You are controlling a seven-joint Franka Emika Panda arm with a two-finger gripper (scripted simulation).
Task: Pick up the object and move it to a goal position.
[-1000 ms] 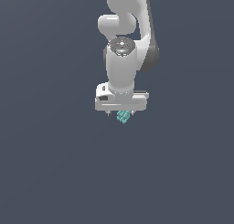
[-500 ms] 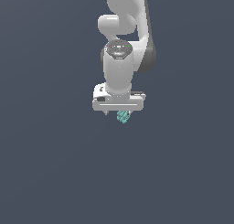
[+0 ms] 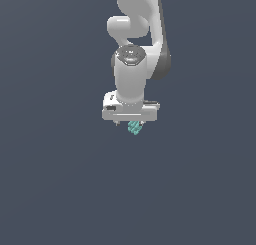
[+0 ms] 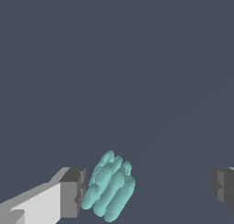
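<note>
Standing wide apart, the jaws of the gripper (image 4: 148, 191) show in the wrist view as two dark grey pads with a broad stretch of bare background between them; they are not closed on anything. One pad (image 4: 75, 191), at the end of a white finger, sits right against the flank of the object (image 4: 109, 186), touching it or very nearly so, though the exact contact cannot be made out. The other pad (image 4: 223, 187) is well apart from the object, at the far edge of the picture. The object is a teal-green lumpy cluster of rounded, finger-like lobes, tilted so that its lobes run at a slant to the pad beside it. In the exterior view the same object (image 3: 134, 128) peeks out just below the gripper (image 3: 129, 123), partly hidden by the white hand body (image 3: 130, 110) above it, and it is clearly narrower than that body. From the hand, the white arm (image 3: 132, 71) rises straight up to a round joint with a grey cap and then bends away toward the top of the exterior view. Around the object and the gripper in both views lies only a flat dark blue-grey background (image 3: 55, 179); whether the object rests on a surface or hangs clear of it cannot be told.
</note>
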